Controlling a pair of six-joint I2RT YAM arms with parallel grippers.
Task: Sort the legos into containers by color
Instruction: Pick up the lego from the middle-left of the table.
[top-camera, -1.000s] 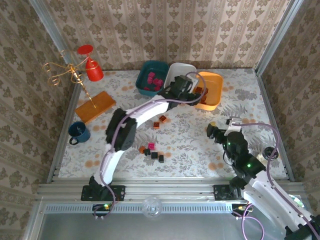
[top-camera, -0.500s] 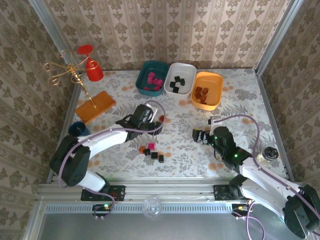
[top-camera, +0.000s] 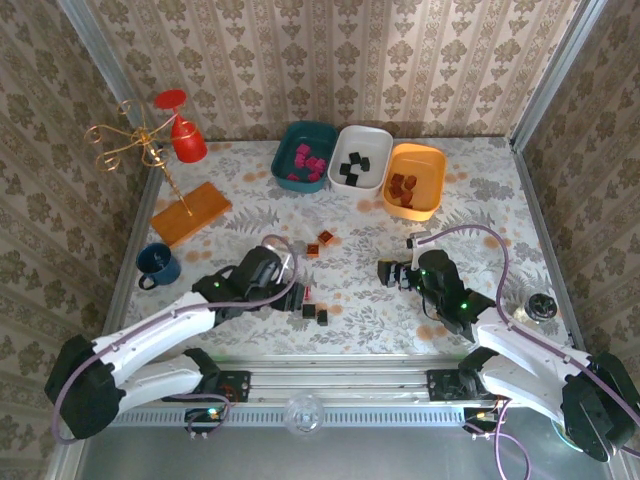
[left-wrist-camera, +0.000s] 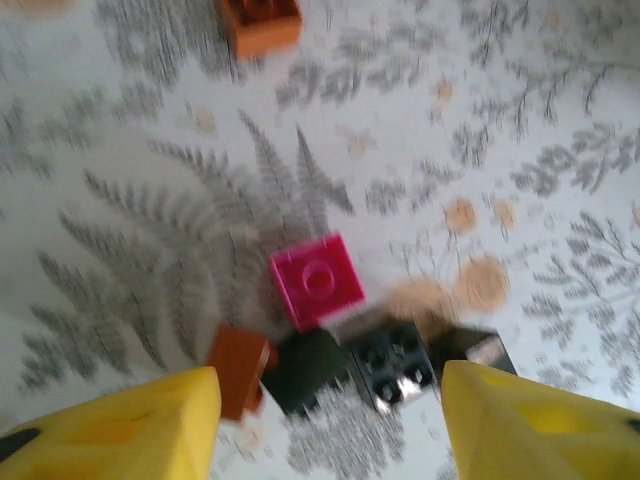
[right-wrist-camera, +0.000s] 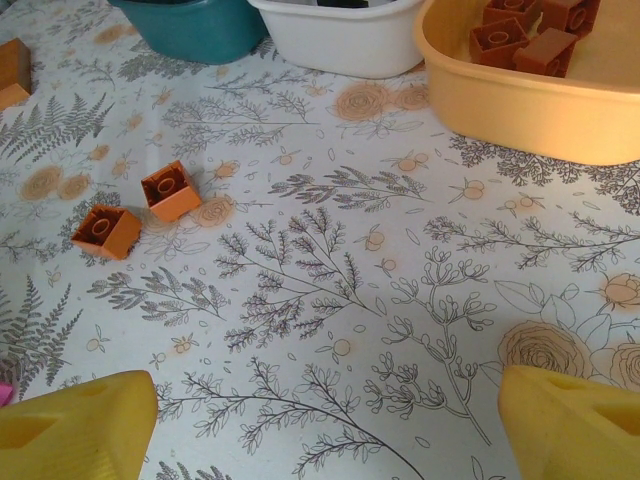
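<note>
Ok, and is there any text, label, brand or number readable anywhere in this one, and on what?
No readable text anywhere.
The teal tray, white tray and orange tray show no markings.
The pink brick shows a bare stud; any lettering there is too blurred to tell.
The blue mug shows no print.

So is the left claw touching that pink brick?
Apart. Left wrist view: the pink brick lies ahead of the open left gripper, clear gaps to both yellow fingers.
</note>
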